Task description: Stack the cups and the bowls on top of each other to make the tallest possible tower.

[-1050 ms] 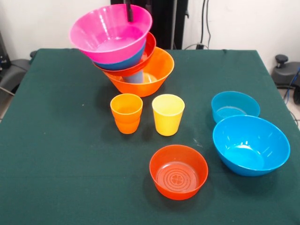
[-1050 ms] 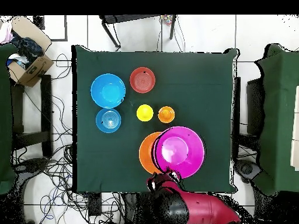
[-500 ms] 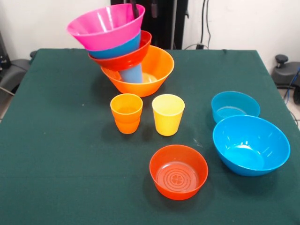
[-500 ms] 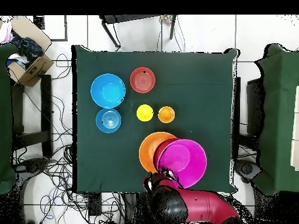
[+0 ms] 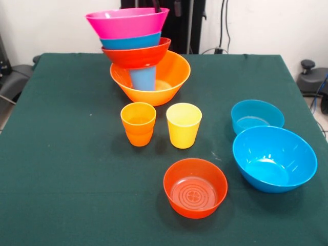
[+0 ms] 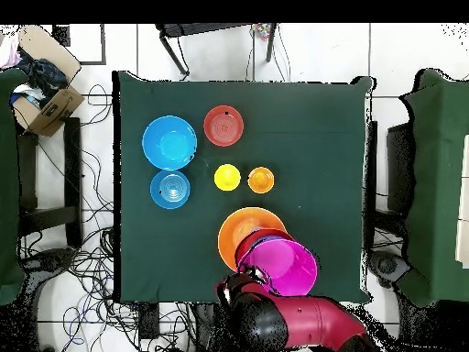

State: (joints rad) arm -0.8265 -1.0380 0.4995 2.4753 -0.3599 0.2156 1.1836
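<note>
Landmark: orange bowl. Front view, near to far.

Nearest: red-orange bowl, alone on the green table. To its right, big blue bowl, with a smaller blue bowl just behind it.

Midway: orange cup and yellow cup, upright, side by side, apart, just in front of the orange bowl.

Tower: blue cup stands in the orange bowl; above it red bowl, blue bowl, pink bowl nested, rims about level here.

Gripper: only a dark tip at the pink bowl's far rim; can't tell finger state.

Overhead adds: red arm at the table edge, pink bowl sitting offset from the orange bowl toward the arm. It hides the blue cup and most of the lower nested bowls.
</note>
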